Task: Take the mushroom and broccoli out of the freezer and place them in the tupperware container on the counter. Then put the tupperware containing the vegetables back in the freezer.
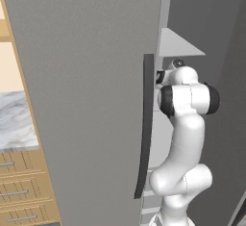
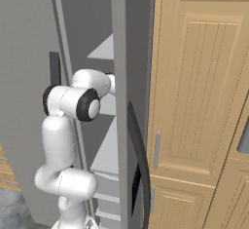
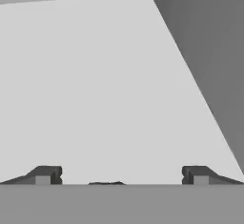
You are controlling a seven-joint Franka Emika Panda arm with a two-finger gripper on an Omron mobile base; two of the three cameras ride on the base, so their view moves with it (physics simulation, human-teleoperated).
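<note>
From the left base view, the freezer (image 1: 86,100) door, a big flat grey slab with a long dark curved handle (image 1: 145,124), stands beside my arm; light grey shelves (image 1: 178,44) lie past it; the marbled table (image 1: 17,121) tops wooden drawers at the left edge. From the right base view, a tan panelled cabinet (image 2: 199,86) flanks the freezer. In the hand view, my fingers (image 3: 121,175) are spread wide, holding nothing, over a smooth pale shelf.
</note>
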